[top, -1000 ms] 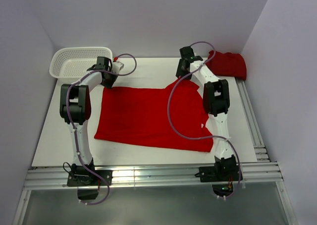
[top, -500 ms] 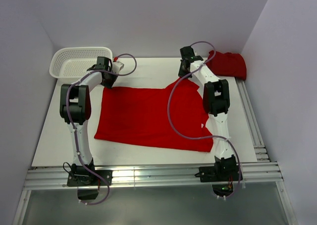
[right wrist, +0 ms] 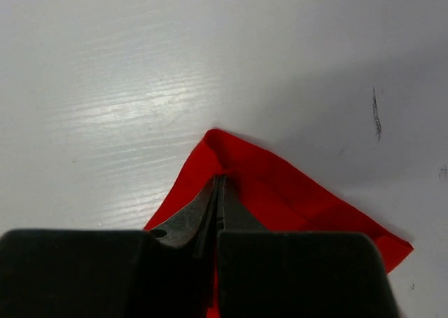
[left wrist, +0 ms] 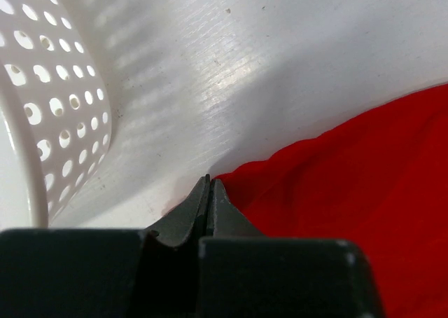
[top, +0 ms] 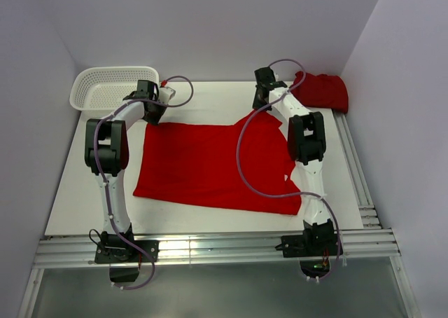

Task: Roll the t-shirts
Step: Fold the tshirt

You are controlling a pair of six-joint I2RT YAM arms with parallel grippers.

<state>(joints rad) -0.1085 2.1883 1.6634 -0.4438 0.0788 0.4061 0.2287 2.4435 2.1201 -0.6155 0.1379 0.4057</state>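
One red t-shirt (top: 210, 164) lies spread flat on the white table (top: 210, 97). My left gripper (top: 154, 118) is at its far left corner, beside the basket. In the left wrist view the jaws (left wrist: 208, 183) are pressed together, with the cloth's edge (left wrist: 364, 178) coming up to their tips. My right gripper (top: 261, 110) is at the far right corner. In the right wrist view it (right wrist: 221, 179) is shut on a puckered red corner (right wrist: 280, 185). A second t-shirt (top: 322, 90) lies bunched at the back right.
A white mesh basket (top: 115, 71) stands at the back left, its perforated wall (left wrist: 56, 108) close to my left fingers. Metal rails (top: 210, 248) run along the table's near edge and right side. Pale walls enclose the back and both sides.
My right gripper has closed on the shirt's far right corner. The left gripper and the shirt have not visibly moved.
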